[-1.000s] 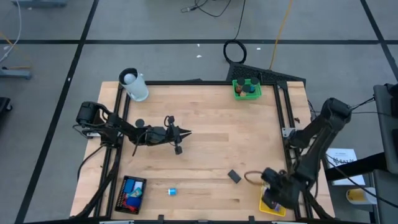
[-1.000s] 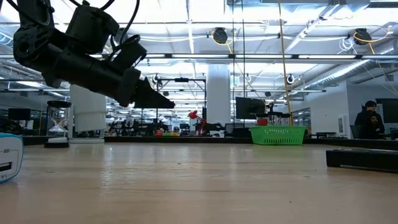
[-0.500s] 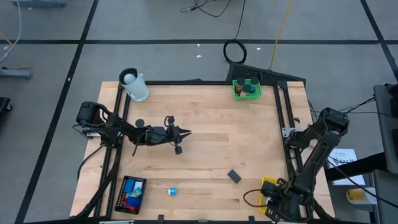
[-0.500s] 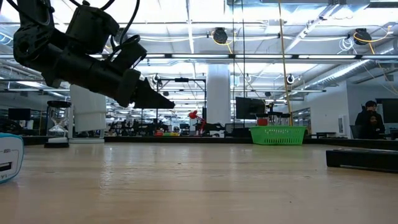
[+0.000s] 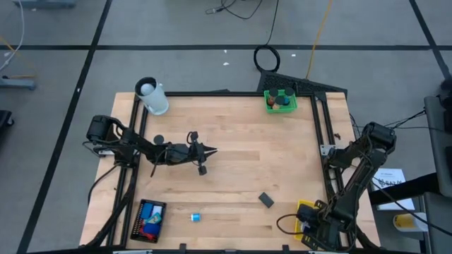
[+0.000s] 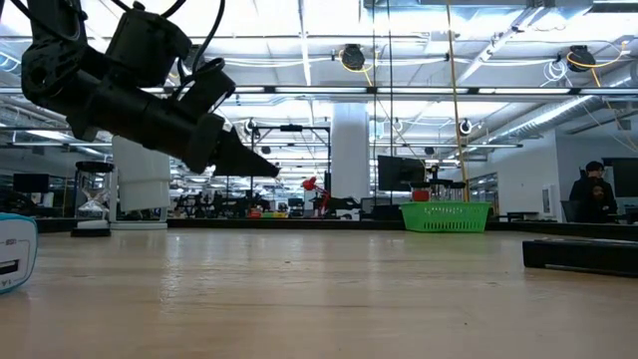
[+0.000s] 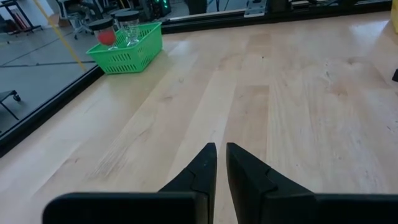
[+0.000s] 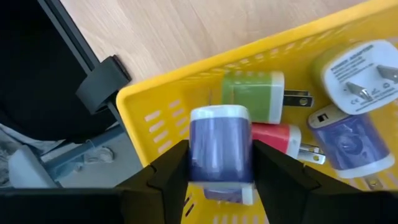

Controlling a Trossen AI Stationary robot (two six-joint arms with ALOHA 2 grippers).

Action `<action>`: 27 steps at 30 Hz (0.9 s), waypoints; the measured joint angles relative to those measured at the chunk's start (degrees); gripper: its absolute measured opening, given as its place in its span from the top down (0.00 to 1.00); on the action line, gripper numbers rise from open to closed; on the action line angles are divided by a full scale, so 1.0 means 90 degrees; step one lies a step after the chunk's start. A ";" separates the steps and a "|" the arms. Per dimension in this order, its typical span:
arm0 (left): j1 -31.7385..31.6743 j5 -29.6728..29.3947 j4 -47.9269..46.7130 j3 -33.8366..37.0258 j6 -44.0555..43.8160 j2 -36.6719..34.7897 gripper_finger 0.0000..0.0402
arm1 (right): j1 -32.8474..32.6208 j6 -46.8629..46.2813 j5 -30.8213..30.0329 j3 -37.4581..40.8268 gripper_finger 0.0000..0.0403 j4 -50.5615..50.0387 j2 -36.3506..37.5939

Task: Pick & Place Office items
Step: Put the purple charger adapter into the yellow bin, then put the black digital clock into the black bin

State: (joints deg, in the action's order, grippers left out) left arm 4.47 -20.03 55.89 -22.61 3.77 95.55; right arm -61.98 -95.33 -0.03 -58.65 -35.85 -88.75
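Note:
In the right wrist view my right gripper [image 8: 221, 148] is part open around a blue charger block with white ends [image 8: 219, 134] in the yellow mesh tray [image 8: 161, 106], at the table's near right corner [image 5: 305, 210]. In the tray lie green [image 8: 252, 89], red [image 8: 277, 138], white [image 8: 357, 71] and blue [image 8: 348, 140] chargers. On the table rest a small blue piece [image 5: 195, 217], a black block [image 5: 265, 200] and a dark piece [image 5: 203, 169]. My left gripper [image 5: 212, 149] [image 7: 216, 149] hovers shut above the table's left middle, touching nothing. My right gripper has the blue charger's two long sides [image 8: 196, 155] between its two open fingers. The fingers come steeply from above and lie along the block. The charger is still in the yellow tray's near part; its lower end is hidden by the gripper.
A black mesh tray [image 5: 150, 220] with blue and red pieces stands near left. A green tray [image 5: 281, 101] holding dark discs stands far right, a white cup [image 5: 154, 99] far left. A dark disc [image 5: 158, 140] lies by the left arm. A person [image 6: 595, 194] is in the room behind.
My right gripper has gone toward the table's near edge and down, and now hangs over the near part of the yellow tray; in the last half second it has kept still.

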 joint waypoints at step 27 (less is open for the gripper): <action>0.0000 0.0242 -0.0149 0.0000 -0.0002 0.0000 0.89 | 0.0475 -0.0113 0.1214 0.0005 0.88 0.0146 0.0317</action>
State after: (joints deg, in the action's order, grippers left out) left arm 4.47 -17.85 54.54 -22.61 3.75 95.55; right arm -57.70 -96.35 10.90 -58.61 -34.54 -85.90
